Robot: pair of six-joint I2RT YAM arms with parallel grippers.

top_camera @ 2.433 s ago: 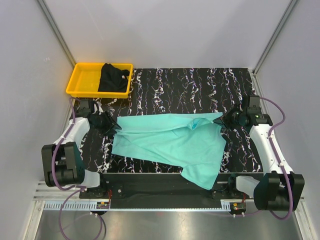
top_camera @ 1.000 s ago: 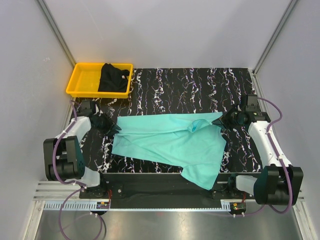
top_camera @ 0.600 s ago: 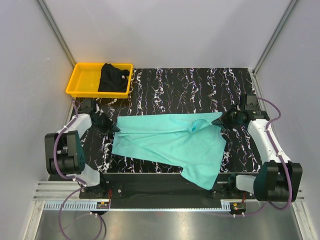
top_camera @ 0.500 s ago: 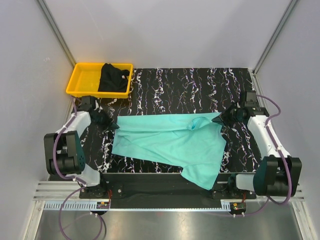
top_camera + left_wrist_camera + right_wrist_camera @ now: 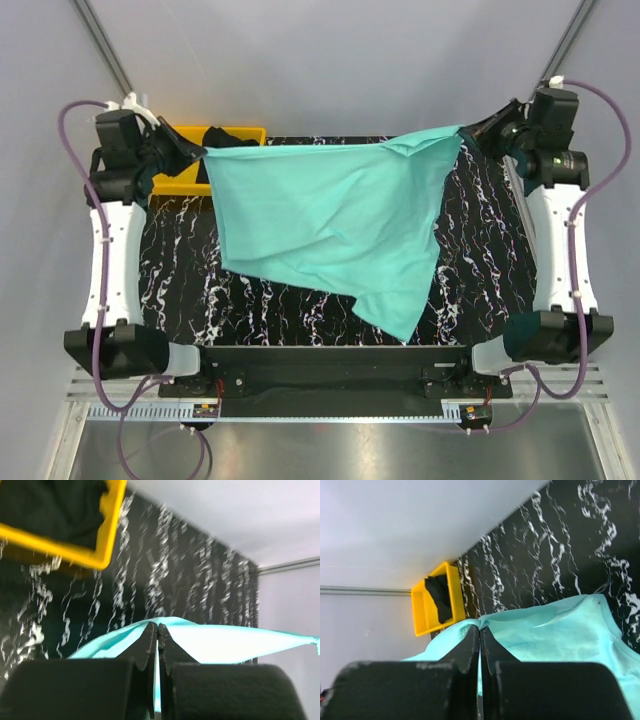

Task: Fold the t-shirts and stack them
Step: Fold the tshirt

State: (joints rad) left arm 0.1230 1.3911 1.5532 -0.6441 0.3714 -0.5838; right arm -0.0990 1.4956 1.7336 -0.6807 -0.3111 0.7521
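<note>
The turquoise t-shirt hangs spread in the air above the black marbled table, stretched between both arms, its lower edge drooping toward the near right. My left gripper is shut on its upper left corner, up by the tray. My right gripper is shut on its upper right corner. In the left wrist view the jaws pinch a ridge of turquoise cloth. The right wrist view shows the same pinch on the turquoise cloth. The black t-shirt lies bunched in the yellow tray, mostly hidden behind the raised shirt.
The yellow tray stands at the table's far left corner, seen also as tray and tray in the wrist views. Grey walls enclose the table on three sides. The arm bases sit on the near rail.
Both arms have risen and swung to the far corners, lifting the turquoise t-shirt off the table and stretching it in the air. The left gripper shut on its corner before the lift.
</note>
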